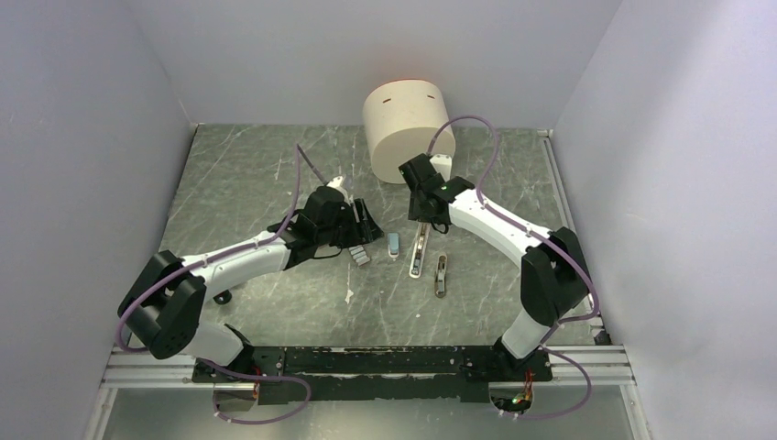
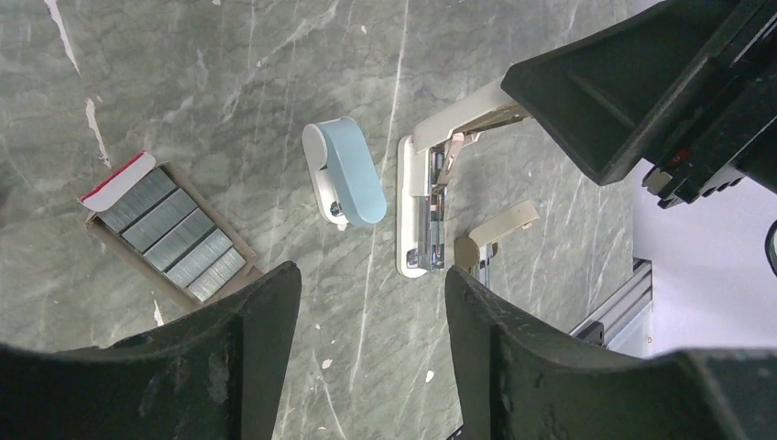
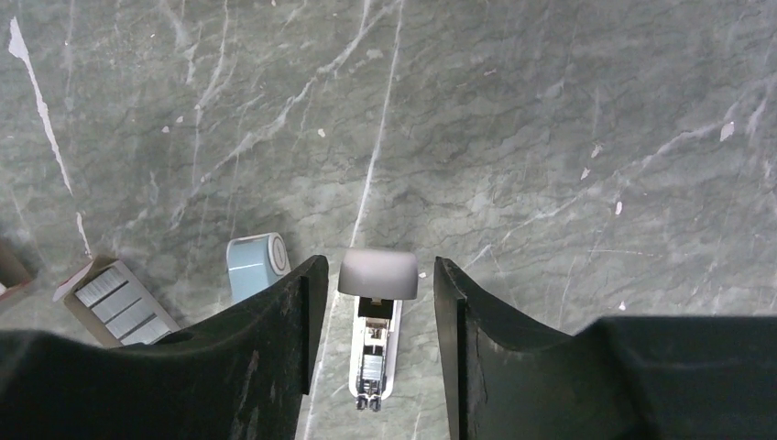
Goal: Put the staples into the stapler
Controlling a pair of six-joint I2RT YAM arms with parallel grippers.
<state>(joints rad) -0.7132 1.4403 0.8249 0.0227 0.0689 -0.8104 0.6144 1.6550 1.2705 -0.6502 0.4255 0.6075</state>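
The white stapler (image 1: 418, 250) lies on the marble table between both grippers, its lid swung up and its metal rail (image 2: 429, 215) bared. In the right wrist view its raised lid (image 3: 378, 272) stands between my fingers, apart from both, with the rail (image 3: 373, 362) below. My right gripper (image 1: 421, 218) (image 3: 376, 266) is open just above the stapler's far end. The red-and-white staples box (image 2: 165, 229) (image 1: 359, 256) lies open with several grey staple blocks inside. My left gripper (image 1: 366, 227) (image 2: 371, 275) is open and empty, hovering beside the box.
A pale blue piece (image 1: 393, 244) (image 2: 346, 172) lies left of the stapler, and a beige-grey piece (image 1: 441, 275) (image 2: 495, 236) lies to its right. A cream cylinder (image 1: 403, 128) stands at the back. A black knob (image 1: 223, 296) sits by the left arm.
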